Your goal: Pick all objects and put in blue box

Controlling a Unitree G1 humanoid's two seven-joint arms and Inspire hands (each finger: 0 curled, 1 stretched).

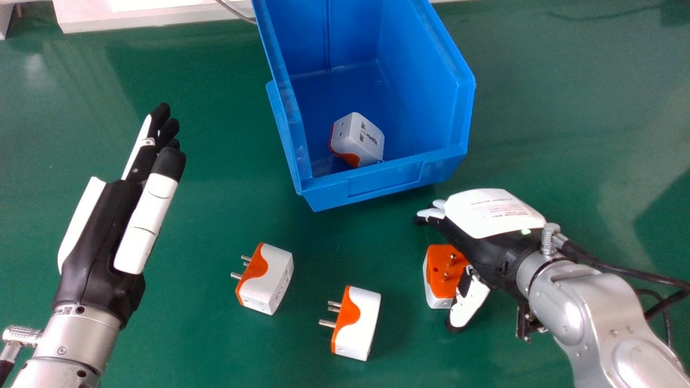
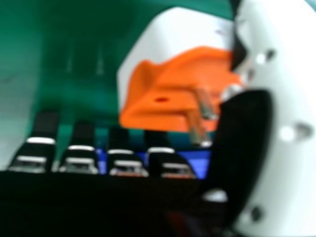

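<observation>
Open table [image 1: 356, 231] lies before the blue box [image 1: 464, 81], whose front wall [image 1: 384, 180] bars low entry.

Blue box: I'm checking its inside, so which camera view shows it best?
The head view: it shows the blue box with its rim, walls and floor, and one adapter inside. In the right hand view, blue patches, probably the box, show beside the right hand's fingers.

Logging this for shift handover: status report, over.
Left hand open, off to the left. Right hand open at rightmost adapter, no grip. Left adapter and middle adapter loose; fourth adapter in blue box. No obstruction seen.
</observation>
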